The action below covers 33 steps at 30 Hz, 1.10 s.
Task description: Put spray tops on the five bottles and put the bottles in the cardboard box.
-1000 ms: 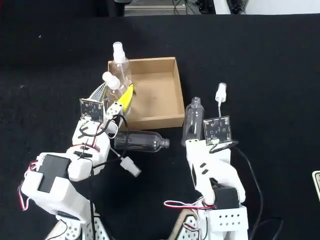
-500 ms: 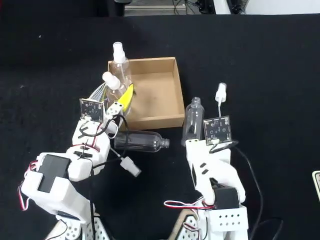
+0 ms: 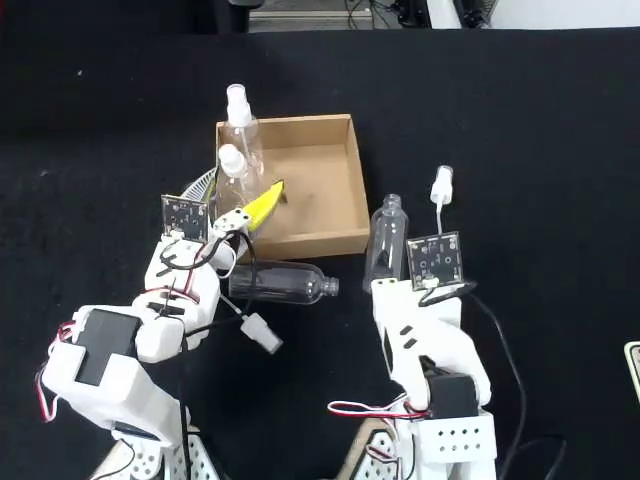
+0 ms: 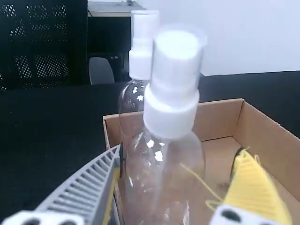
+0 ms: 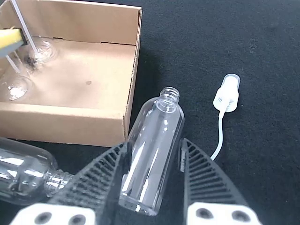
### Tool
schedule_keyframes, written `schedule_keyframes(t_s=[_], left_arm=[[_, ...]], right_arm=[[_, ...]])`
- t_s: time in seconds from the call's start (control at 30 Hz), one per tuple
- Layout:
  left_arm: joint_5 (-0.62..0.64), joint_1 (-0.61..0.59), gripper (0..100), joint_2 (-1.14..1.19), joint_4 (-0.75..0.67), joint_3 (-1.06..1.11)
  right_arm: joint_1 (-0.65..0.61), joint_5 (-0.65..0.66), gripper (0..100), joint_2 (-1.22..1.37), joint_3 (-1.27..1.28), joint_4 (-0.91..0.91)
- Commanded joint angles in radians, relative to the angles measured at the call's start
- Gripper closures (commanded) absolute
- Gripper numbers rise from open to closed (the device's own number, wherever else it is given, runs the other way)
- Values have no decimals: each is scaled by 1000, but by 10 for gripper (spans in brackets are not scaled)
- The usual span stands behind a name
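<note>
Above uncapped bottle [image 5: 157, 123]: right hand [image 5: 154, 148] | left hand [image 4: 180, 157] spread around capped bottle [image 4: 171, 117]

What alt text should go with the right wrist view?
The right jaws are above a topless clear bottle just outside a cardboard box. A spray top lies on the black table beside it; another topless bottle lies by the box's near wall, and two bottles are inside.
</note>
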Motion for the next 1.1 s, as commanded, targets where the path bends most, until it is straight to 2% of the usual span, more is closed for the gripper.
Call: schedule_keyframes(t_s=[0.0, 0.5, 0.77, 0.97, 1.07], left_arm=[[6, -8, 651, -14, 0, 5], [6, -10, 651, -23, 2, 33], [8, -13, 651, -195, 23, 120], [9, -12, 651, -387, 316, 136], [9, -4, 651, -499, 522, 128]], right_arm=[[17, -2, 854, -97, -7, -28], [17, -3, 854, -97, -7, -32], [17, -2, 854, -97, -7, -29], [17, 0, 854, -97, -7, -29], [17, 2, 854, -97, -7, -29]])
